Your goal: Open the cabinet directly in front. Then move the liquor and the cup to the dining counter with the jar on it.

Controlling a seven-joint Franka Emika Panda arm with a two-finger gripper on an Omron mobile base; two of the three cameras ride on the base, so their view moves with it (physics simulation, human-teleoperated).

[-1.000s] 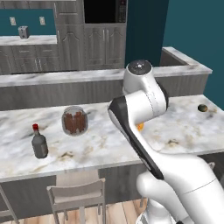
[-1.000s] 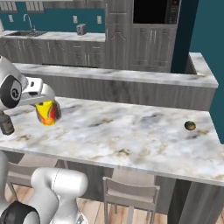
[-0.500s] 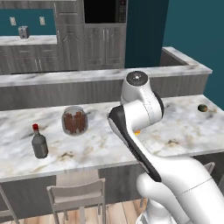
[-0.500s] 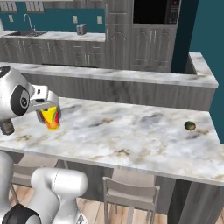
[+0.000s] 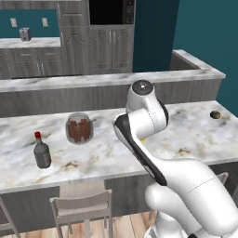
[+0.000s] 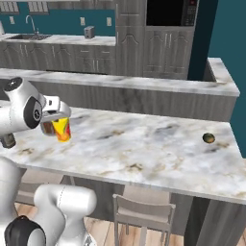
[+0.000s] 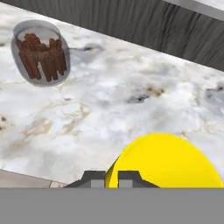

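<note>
My gripper is shut on the rim of the yellow cup, which it holds low over the dining counter, near its left part. In the hand view the cup sits right at the fingertips. The jar with reddish-brown contents stands on the same counter, just left of the arm; it also appears up and left of the cup, jar. The liquor, a red-capped bottle, stands upright further left near the front edge. The cabinet is out of view.
A small dark round object lies near the counter's right end. A raised ledge runs along the back of the counter. Stools stand under its front edge. Grey kitchen units and a built-in oven line the far wall.
My hand has carried the cup a little to the right and lower over the counter, away from the jar. Bottle and jar have stayed where they were.
</note>
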